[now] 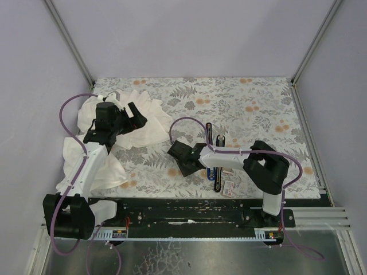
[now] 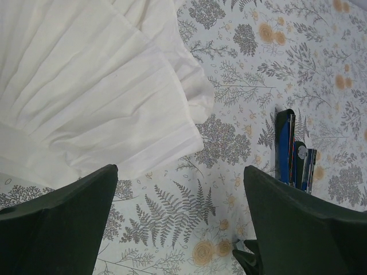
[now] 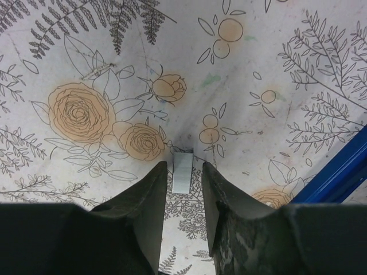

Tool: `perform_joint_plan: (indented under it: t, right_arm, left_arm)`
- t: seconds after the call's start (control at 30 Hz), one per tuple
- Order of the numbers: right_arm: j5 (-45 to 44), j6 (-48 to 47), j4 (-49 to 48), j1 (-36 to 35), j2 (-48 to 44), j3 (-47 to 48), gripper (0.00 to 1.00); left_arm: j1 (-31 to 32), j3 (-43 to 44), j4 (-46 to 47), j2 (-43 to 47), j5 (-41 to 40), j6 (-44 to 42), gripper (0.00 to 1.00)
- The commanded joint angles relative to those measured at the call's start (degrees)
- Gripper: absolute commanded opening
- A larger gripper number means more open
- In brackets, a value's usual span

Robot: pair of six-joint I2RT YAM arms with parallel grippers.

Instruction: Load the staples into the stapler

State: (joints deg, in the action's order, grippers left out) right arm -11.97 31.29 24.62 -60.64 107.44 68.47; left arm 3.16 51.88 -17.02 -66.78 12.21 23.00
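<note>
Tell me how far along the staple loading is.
Done: the stapler looks opened flat on the table. In hand: the right gripper straddles the staple strip, jaws not yet touching it. Remaining: grip the strip, load it into the stapler, close it. The left gripper hangs open, idle.

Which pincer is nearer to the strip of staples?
Right. The right pincer has the strip of staples between its jaws, not yet gripped. The left pincer is far off, open over the white cloth's edge.

Bright, even light from above. A soft shadow lies just beyond the staple strip (image 3: 182,172); wrist views blur nearest the lens.
</note>
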Motion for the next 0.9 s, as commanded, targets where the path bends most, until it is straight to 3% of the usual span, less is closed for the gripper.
perform_joint_plan:
  t: [0.0, 0.23, 0.43, 0.7, 0.87]
  right_arm:
    - [-2.86, 0.4, -0.26, -0.69, 1.15, 2.54, 0.36]
    - [-4.25, -0.23, 0.28, -1.1, 3.27, 3.05, 0.31]
    - [-6.59, -0.1, 0.95, -1.68, 2.33, 2.83, 0.2]
    - [-11.84, 0.01, 2.85, 0.12, -7.34, 3.5, 0.18]
    - [-14.76, 0.72, 2.12, 7.79, -15.39, -0.92, 0.17]
  left_arm:
    - [-0.51, -0.55, 0.05, 0.69, 0.22, -1.3, 0.91]
    - [-0.5, -0.72, 0.05, 0.57, 0.45, -1.21, 0.91]
    - [-0.49, -0.81, 0.05, 0.73, -0.15, -1.21, 0.91]
    - [-0.68, -1.16, 0.22, 1.13, -0.91, -1.04, 0.91]
    - [-0.84, -1.32, 0.49, 1.26, -0.45, -0.78, 0.91]
